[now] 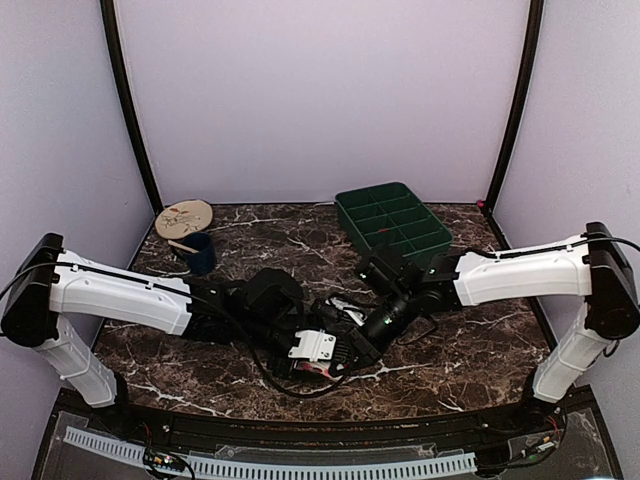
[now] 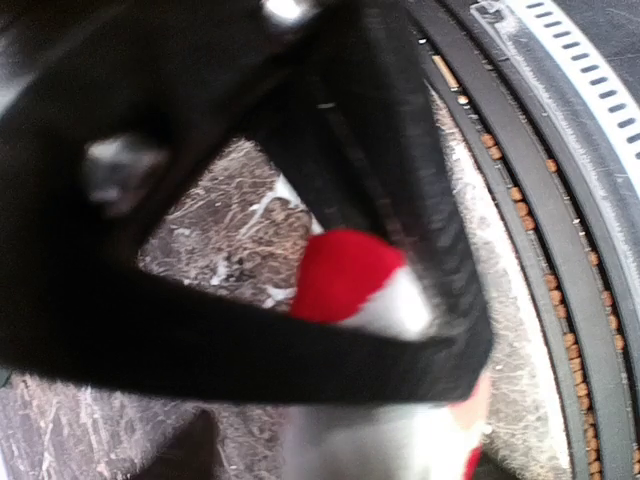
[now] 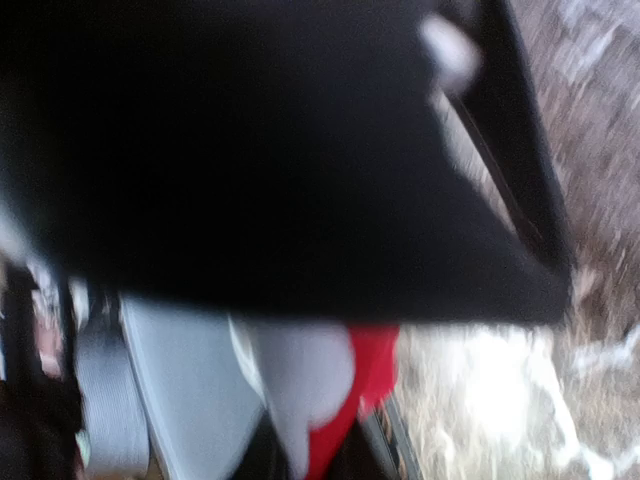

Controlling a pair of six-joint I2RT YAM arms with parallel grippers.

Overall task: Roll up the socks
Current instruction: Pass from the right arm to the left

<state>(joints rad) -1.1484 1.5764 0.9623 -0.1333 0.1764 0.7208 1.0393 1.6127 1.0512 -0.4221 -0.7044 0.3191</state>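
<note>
Top view: both arms are converging on the near side of the green divided tray [image 1: 392,218], low over the marble table [image 1: 480,350]. Left gripper [image 1: 318,358] and right gripper [image 1: 362,338] are crowding one spot and hiding nearly all of the socks [image 1: 318,369]. Only a red sliver is peeking out under the left one. Finger spacing isn't readable from here. A wooden disc [image 1: 184,217] and a blue cup [image 1: 199,252] are sitting well left of the tray.

Left wrist: mostly clear. Black fingers [image 2: 200,350] are filling the frame. A red-and-white bit of the socks [image 2: 345,275] is showing in the gap between them, held up above the marble near the table's edge rail [image 2: 560,250]. Can't tell how wide the fingers are standing or whether they're gripping the fabric.

Right wrist: blurred, with a dark finger mass [image 3: 300,150] covering the upper frame. Red and white fabric of the socks [image 3: 370,365] is poking out just below it. The right jaws are sitting practically closed. Whether fabric is pinched between them is hidden.
</note>
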